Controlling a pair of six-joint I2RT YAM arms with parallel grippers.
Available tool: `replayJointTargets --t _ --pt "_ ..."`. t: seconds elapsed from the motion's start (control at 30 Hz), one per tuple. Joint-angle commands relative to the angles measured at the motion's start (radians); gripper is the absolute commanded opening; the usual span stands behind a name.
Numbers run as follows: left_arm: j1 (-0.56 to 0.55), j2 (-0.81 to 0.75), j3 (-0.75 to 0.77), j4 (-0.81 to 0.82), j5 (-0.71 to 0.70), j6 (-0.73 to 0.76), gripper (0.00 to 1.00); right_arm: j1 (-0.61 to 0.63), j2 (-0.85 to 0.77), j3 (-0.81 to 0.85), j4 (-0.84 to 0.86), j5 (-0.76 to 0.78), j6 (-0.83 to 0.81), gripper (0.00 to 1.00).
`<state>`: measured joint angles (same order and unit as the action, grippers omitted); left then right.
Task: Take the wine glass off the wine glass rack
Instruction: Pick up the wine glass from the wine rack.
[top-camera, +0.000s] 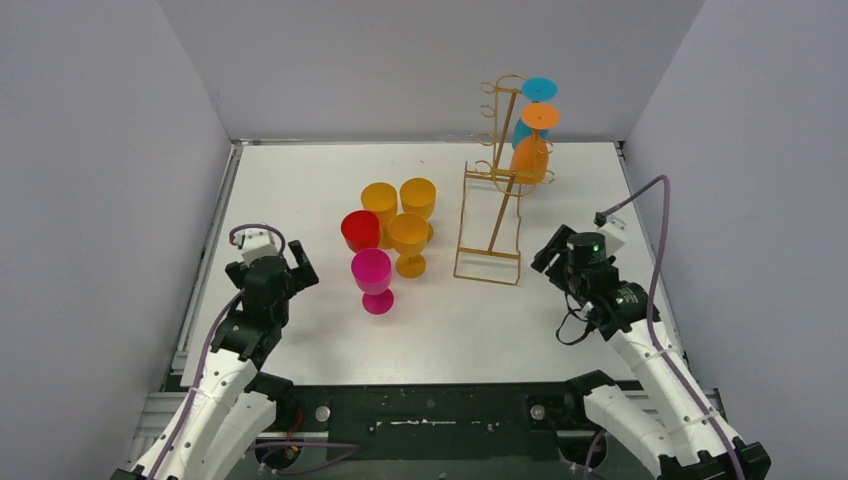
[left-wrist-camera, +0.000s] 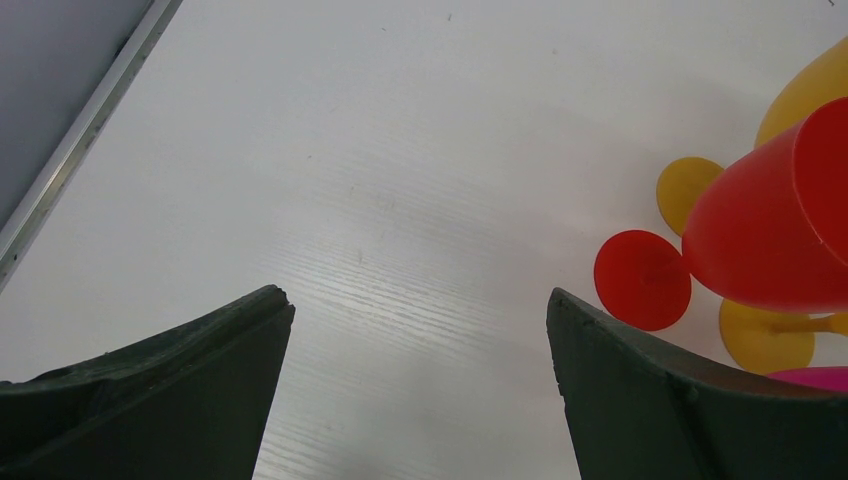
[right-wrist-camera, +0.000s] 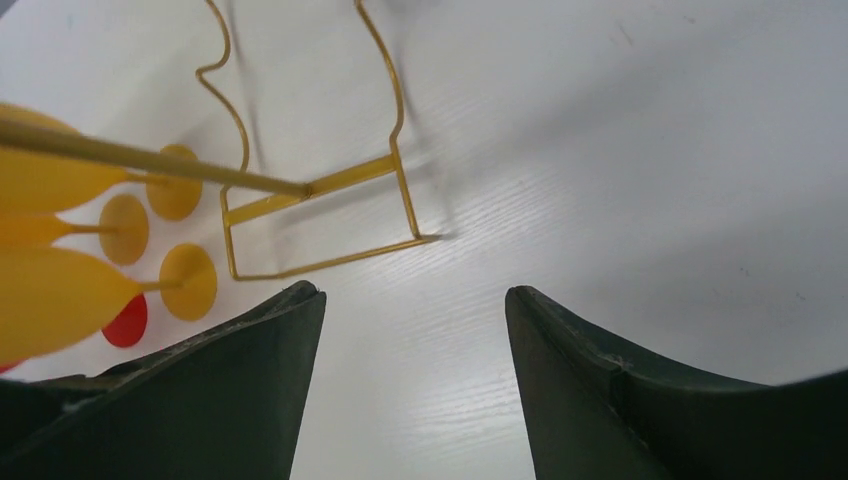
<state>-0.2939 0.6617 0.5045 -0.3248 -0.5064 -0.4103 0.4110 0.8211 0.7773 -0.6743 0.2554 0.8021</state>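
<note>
The bench (top-camera: 300, 190) has a flat white top with a fine linear grain and a few small marks. A metal rail (top-camera: 207, 260) runs along its left edge. Plain pale grey panels enclose the bench on three sides: left wall (top-camera: 100, 150), back wall (top-camera: 400, 60) and right wall (top-camera: 760, 130). A black plate (top-camera: 450, 400) spans the near edge. Lighting is even and shadows on the surface are soft.

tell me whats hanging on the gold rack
Two upside-down glasses hang on the wine glass rack: an orange glass and a blue glass behind it, its bowl mostly covered by the orange one.
</note>
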Motion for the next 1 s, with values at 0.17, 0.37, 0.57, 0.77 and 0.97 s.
replayJointTargets --t 0.17,0.37,0.57,0.77,0.97 --pt "-0.007 -0.023 0.031 0.044 0.012 0.008 0.97 -0.380 0.114 0.164 0.146 -0.301 -0.014 0.73" --pt "-0.007 -0.036 0.027 0.047 0.011 0.010 0.97 -0.391 0.197 0.313 0.236 -0.219 0.058 0.74" --pt "-0.008 -0.047 0.025 0.053 0.013 0.013 0.97 -0.390 0.262 0.408 0.343 -0.187 0.070 0.73" --pt "-0.010 -0.056 0.023 0.053 0.015 0.012 0.97 -0.390 0.363 0.515 0.467 -0.292 0.040 0.69" --pt "-0.013 -0.060 0.021 0.054 0.023 0.013 0.97 -0.391 0.533 0.650 0.534 -0.462 0.078 0.62"
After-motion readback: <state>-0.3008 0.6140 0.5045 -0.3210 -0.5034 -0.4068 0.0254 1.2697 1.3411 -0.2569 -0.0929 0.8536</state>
